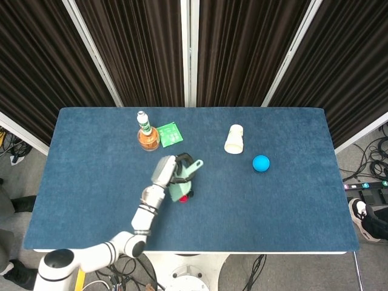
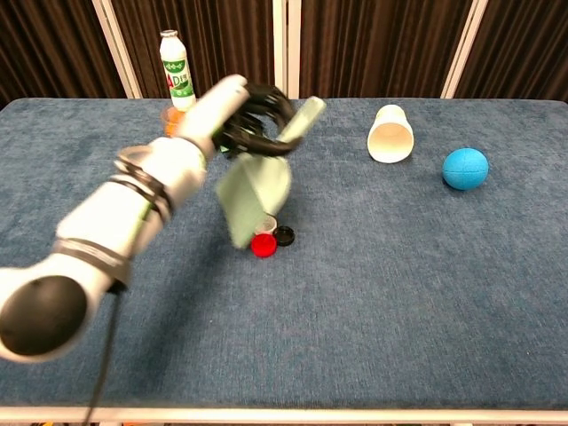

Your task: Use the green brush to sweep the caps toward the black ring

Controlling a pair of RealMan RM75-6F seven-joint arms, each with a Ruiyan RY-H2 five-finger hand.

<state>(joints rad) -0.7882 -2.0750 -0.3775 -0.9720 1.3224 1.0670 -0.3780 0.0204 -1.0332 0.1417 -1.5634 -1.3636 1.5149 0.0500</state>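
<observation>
My left hand (image 2: 238,114) (image 1: 168,170) grips the handle of the green brush (image 2: 257,182) (image 1: 182,182), lifted over the middle of the blue table (image 2: 399,284). The bristles hang down and tilt left in the chest view. Under the bristle edge lie a red cap (image 2: 263,245) (image 1: 183,198) and a pale cap (image 2: 266,225), partly hidden by the brush. The black ring (image 2: 284,235) lies touching the red cap on its right. The right hand is not visible in either view.
A bottle (image 2: 177,69) stands on an orange dish with a green packet (image 1: 170,134) beside it at the back left. A white paper cup (image 2: 390,133) lies on its side and a blue ball (image 2: 465,169) sits at the back right.
</observation>
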